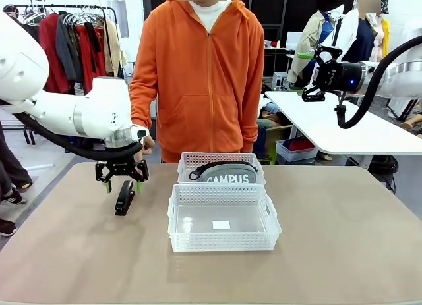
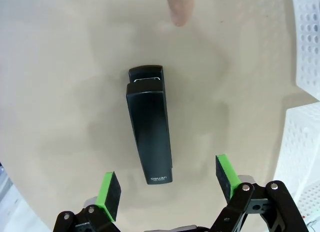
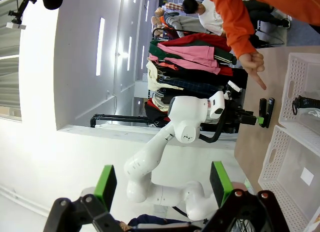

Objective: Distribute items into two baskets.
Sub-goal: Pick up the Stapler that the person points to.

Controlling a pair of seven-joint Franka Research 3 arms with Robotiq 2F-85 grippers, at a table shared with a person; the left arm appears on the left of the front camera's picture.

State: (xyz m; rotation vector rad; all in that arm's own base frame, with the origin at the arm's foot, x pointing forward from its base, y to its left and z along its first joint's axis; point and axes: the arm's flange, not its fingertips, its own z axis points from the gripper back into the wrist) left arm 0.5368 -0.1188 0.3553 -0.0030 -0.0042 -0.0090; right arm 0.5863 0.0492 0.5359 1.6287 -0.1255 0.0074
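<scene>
I have the tan bench (image 1: 343,239) ahead of me, and a person (image 1: 204,74) in an orange hoodie stands at its far side. Two white lattice baskets sit at mid-bench, touching end to end. The near basket (image 1: 224,242) holds just a small white sticker (image 1: 221,224) on its floor. The far basket (image 1: 221,159) holds the grey "CAMPUS" pouch (image 1: 227,174), with its black strap looped over the top.

My right pincer (image 1: 308,76) hangs high off to the right, well clear of the bench. Its green pads are spread wide and there is nothing between them (image 3: 162,183).

My left pincer (image 1: 124,186) is low over the bench, left of the baskets. Its jaws are fully apart and grip nothing. In the left wrist view (image 2: 168,181) the pads stand either side of one end of the black stapler (image 2: 149,127), clear of both its flanks. The stapler (image 1: 124,199) lies flat on the bench, near the baskets but outside them.

The person's hand (image 3: 252,66) points a finger down at the bench, just beyond the stapler's other end.
</scene>
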